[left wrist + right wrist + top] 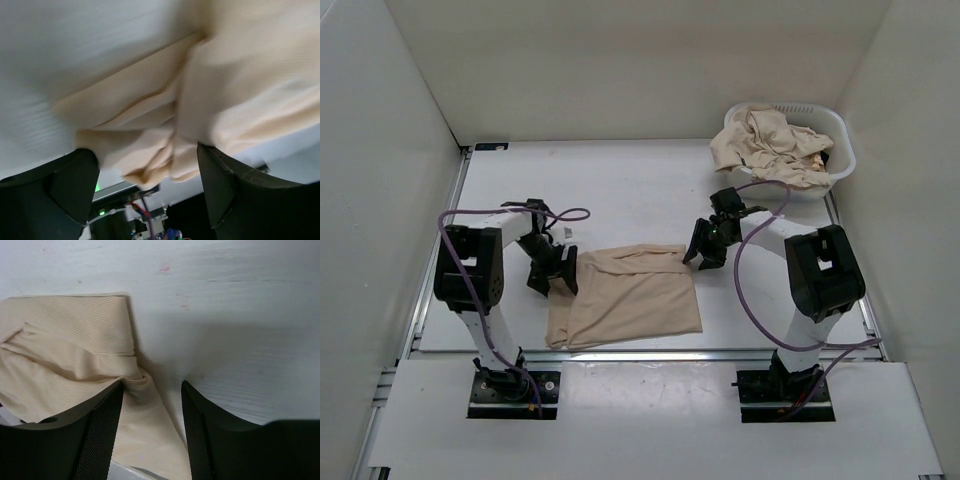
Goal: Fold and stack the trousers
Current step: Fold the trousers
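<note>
The white table [620,180] is carrying everything here, and the folded trousers [630,295] are lying flat at its near middle, right between the two arms. Their long axis is running left to right, so each arm is getting its own end. Over at the far right corner, the laundry basket [842,150] is holding a heap of trousers [765,140], waiting and spilling over the rim. That pile is sitting well nearer the right arm.

Now the left end effector [552,272] is hovering at the far left corner of the folded pair, jaws spread wide. In its wrist view, bunched cloth is lying loose between the fingers [65,185], and nothing is being pinched. The right end effector [703,250] is hanging at the far right corner, jaws also apart and gripping nothing, with the cloth's edge just beside one finger. I'm judging the next pair will suit the right arm.
</note>
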